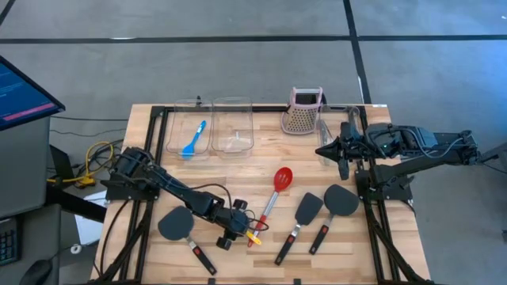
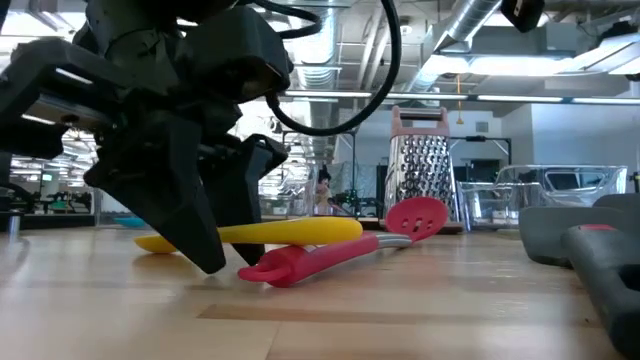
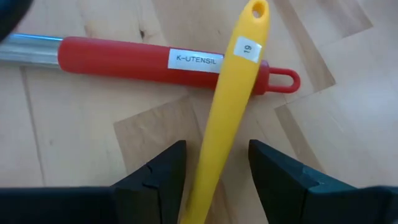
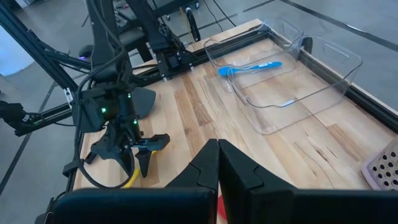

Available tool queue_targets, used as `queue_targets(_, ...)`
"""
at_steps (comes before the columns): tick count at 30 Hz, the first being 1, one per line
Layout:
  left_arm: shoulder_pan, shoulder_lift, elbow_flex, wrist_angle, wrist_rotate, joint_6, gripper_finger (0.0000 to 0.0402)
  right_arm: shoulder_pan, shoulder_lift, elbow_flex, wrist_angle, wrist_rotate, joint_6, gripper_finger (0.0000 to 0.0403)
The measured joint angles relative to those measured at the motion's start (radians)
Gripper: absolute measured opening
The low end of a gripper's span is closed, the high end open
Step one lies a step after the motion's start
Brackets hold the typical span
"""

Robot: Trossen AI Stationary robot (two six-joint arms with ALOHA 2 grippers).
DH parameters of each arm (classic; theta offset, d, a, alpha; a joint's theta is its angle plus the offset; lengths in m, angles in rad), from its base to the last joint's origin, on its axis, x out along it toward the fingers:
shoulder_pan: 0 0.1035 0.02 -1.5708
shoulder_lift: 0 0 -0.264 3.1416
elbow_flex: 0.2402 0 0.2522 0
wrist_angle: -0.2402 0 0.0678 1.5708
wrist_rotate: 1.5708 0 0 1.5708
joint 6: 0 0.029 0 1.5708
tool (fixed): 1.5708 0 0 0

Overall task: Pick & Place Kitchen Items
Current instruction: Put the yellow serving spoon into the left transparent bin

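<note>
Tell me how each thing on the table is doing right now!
Left end effector: open, fingers either side of the yellow spoon handle.
Small yellow plastic spoon: on the table, lying across the red handle.
Red slotted spoon: flat on the table.
Small blue spoon: inside a clear plastic bin.
Pink-topped metal box grater: upright.
Right end effector: shut, empty.

You have even, bright overhead light on the bench (image 1: pixel 333 245), with only soft shadows under the utensils. At table height, ceiling strip lights glare, and the nearby left gripper (image 2: pixel 215 262) and black spatula (image 2: pixel 590 255) are blurred. Close up, the yellow spoon (image 3: pixel 227 112) blurs nearest the lens.
</note>
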Motion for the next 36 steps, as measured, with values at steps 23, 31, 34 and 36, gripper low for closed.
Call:
queue_targets(23,0.014,0.003,0.001,0.012,-0.004,-0.138,0.0021,0.0,0.0,0.0,0.0,0.0,0.0,0.0001)
queue_targets(31,-0.001,-0.065,-0.003,-0.003,0.018,-0.207,0.001,0.0,0.0,0.0,0.0,0.0,0.0,0.0001)
queue_targets(34,-0.001,-0.116,-0.003,-0.007,0.001,-0.21,0.0007,0.0,0.0,0.0,0.0,0.0,0.0,0.0001)
queue_targets(36,-0.001,-0.157,-0.003,-0.011,-0.025,-0.215,0.0008,0.0,0.0,0.0,0.0,0.0,0.0,0.0001)
